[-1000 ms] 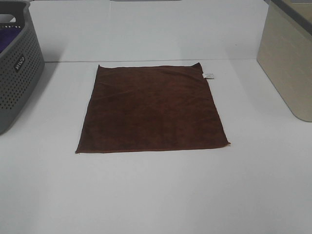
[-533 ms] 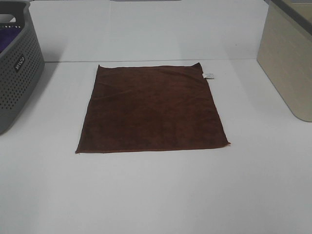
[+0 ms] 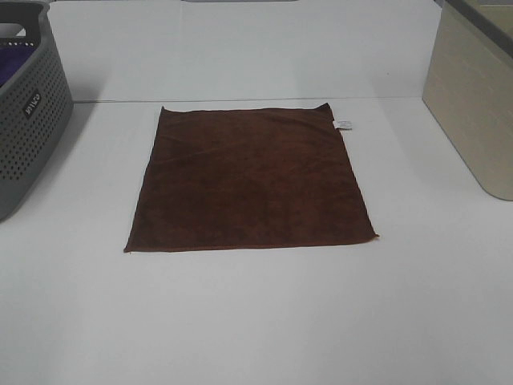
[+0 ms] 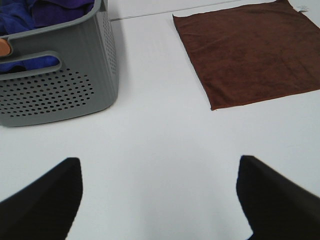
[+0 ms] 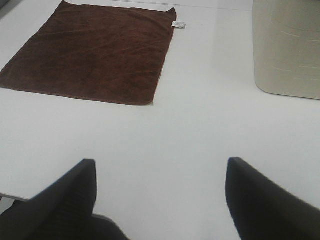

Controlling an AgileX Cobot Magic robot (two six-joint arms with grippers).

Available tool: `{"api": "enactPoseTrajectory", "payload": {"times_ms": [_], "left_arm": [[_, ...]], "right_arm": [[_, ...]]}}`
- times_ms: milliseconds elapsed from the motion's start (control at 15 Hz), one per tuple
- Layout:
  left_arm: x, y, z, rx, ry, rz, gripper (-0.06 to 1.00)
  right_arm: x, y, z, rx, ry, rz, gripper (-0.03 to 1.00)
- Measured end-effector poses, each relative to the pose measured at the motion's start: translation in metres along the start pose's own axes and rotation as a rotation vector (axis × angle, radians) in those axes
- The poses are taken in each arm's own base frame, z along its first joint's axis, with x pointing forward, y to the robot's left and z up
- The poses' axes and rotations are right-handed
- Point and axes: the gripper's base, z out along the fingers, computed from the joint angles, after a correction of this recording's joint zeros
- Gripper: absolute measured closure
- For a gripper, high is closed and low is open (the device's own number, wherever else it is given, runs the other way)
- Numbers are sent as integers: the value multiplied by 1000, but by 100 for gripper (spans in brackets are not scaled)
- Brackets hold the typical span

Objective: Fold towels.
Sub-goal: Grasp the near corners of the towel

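A dark brown square towel (image 3: 250, 180) lies flat and unfolded in the middle of the white table, with a small white tag (image 3: 343, 124) at its far right corner. The left wrist view shows the same towel (image 4: 252, 52), and the right wrist view shows it too (image 5: 95, 55). Neither gripper appears in the high view. My left gripper (image 4: 160, 200) is open over bare table, well short of the towel's near left corner. My right gripper (image 5: 160, 197) is open too, over bare table short of the near right corner. Nothing sits between either pair of fingers.
A grey perforated basket (image 3: 28, 104) stands at the left edge, holding blue and purple cloths (image 4: 35, 12). A beige bin (image 3: 473, 104) stands at the right edge. The white table (image 3: 256, 321) stretches in front of the towel.
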Motion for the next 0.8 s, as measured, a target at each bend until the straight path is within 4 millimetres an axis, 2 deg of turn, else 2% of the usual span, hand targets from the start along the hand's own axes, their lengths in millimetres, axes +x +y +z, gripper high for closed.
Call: {"api": "enactPoseTrajectory", "payload": {"times_ms": [800], "left_arm": [[0,0,0,0,0,0,14]], "right_arm": [[0,0,0,0,0,0,28]]}}
